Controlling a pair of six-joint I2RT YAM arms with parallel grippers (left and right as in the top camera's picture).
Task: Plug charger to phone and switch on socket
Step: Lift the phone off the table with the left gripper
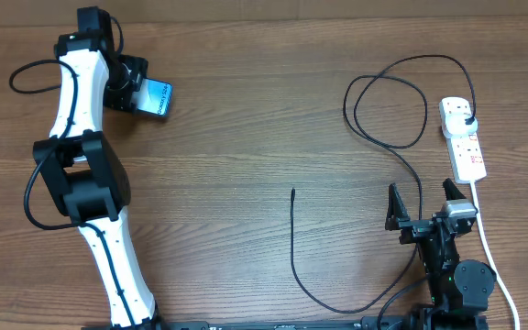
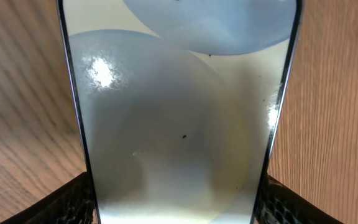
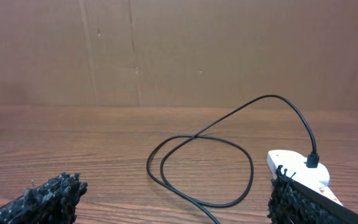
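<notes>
The phone, its light blue screen lit, is held above the far left of the table, and my left gripper is shut on its sides. In the left wrist view the phone fills the frame, with a dark finger pressed to each edge. The charger runs in black loops from its plug, seated in the white socket, down to a free tip mid-table. My right gripper stands open just left of the socket's near end, holding nothing. The right wrist view shows the charger and the socket.
A thick white cord trails from the socket towards the front edge, beside the right arm's base. The black cable curves along the table in front of my right gripper. A brown cardboard wall closes the far side.
</notes>
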